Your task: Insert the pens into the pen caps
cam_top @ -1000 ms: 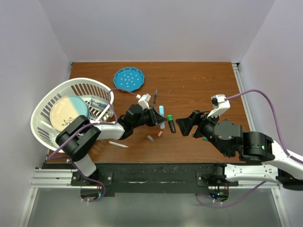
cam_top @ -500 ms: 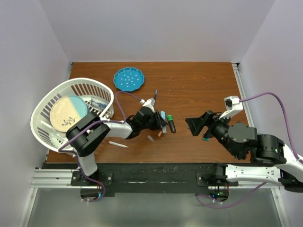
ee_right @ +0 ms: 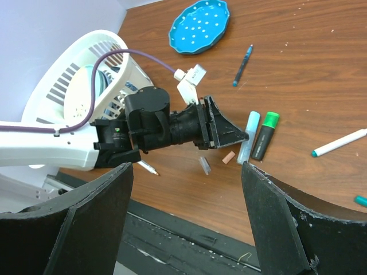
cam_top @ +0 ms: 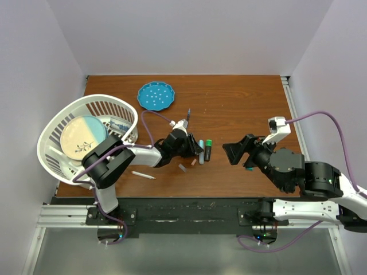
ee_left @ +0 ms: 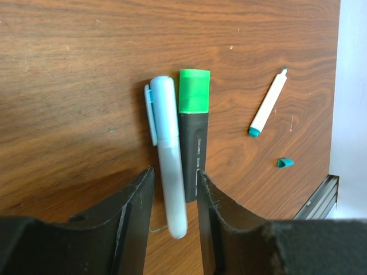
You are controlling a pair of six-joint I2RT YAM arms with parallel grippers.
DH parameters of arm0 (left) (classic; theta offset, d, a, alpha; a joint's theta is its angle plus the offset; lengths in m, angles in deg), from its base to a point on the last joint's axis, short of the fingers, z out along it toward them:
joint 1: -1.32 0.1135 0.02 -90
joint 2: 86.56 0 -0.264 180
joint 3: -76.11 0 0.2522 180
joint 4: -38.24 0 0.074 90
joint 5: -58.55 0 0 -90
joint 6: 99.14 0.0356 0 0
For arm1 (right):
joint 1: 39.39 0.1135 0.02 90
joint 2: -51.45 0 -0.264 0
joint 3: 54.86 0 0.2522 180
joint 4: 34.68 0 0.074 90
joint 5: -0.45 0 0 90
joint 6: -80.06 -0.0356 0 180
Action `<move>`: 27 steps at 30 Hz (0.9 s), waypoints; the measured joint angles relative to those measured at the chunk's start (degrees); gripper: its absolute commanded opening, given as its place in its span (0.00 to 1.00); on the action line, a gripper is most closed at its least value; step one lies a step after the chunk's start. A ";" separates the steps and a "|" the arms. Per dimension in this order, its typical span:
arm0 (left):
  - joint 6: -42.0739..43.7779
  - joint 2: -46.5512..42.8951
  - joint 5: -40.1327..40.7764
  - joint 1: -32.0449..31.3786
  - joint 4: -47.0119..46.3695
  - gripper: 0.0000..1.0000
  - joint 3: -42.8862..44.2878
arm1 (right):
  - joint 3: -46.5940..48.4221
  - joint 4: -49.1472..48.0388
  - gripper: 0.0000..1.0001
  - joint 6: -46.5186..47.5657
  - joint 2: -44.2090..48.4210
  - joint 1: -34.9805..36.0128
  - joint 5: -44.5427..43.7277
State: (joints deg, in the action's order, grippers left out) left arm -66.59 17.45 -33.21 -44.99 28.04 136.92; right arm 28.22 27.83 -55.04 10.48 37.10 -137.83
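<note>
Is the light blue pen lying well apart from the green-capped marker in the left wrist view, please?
No, the light blue pen lies right against the green-capped marker, the two side by side along their length.

Green-capped highlighter [ee_left: 194,132]: lower barrel end in view beside finger [ee_left: 221,229] of left gripper [ee_left: 175,173]. Light blue pen [ee_left: 166,154] just beside highlighter's left side: contact with fingers unclear. Right of highlighter, white pen [ee_right: 338,142] and teal cap [ee_right: 360,200] cut by picture edge. Near-left of highlighter, grey stub [cam_top: 182,168] and pink stub [cam_top: 194,162], probably caps; too small overhead to tell.
</note>
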 measured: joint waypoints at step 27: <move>16.55 -53.81 8.09 -0.02 21.66 1.00 -11.37 | -12.70 -8.17 0.56 -0.76 -21.92 -43.08 20.76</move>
State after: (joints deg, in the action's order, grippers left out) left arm -50.04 -36.36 -25.12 -45.01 49.70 125.55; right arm 15.52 19.65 -55.80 -11.45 -5.98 -117.06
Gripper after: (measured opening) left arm 0.996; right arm 0.586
